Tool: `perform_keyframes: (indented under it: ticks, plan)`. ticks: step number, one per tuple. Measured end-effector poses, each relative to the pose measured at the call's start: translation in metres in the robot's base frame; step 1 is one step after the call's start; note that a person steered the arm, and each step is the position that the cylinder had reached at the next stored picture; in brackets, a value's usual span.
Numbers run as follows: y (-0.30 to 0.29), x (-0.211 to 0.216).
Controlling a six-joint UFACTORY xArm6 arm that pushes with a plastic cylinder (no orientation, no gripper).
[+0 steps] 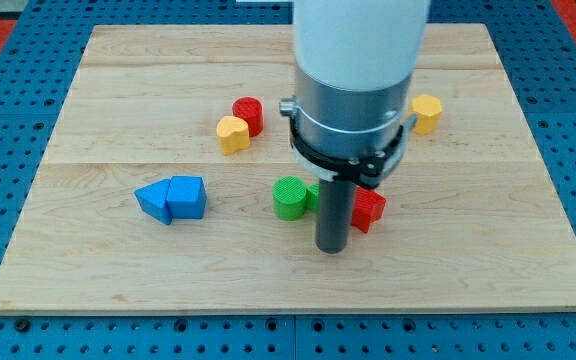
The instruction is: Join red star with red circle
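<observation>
The red star (370, 209) lies right of the board's middle, partly hidden behind my rod. The red circle (249, 114) stands up and to the left, touching a yellow block (232, 133) at its lower left. My tip (332, 247) rests on the board just below and left of the red star, close to it; I cannot tell if it touches. A green circle (290, 197) sits left of the rod, and a second green block (313, 196) peeks out between it and the rod.
Two blue blocks (173, 198) lie together at the view's left. A yellow block (426, 112) stands at the right behind the arm. The wooden board (118, 270) sits on a blue perforated table.
</observation>
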State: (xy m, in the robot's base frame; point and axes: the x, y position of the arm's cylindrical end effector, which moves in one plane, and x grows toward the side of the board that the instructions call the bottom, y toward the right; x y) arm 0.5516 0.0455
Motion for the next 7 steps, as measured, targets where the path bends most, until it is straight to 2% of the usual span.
perform_keyframes:
  ticks: [3,7]
  plan:
    - [0.017,-0.020]
    - [0.038,-0.080]
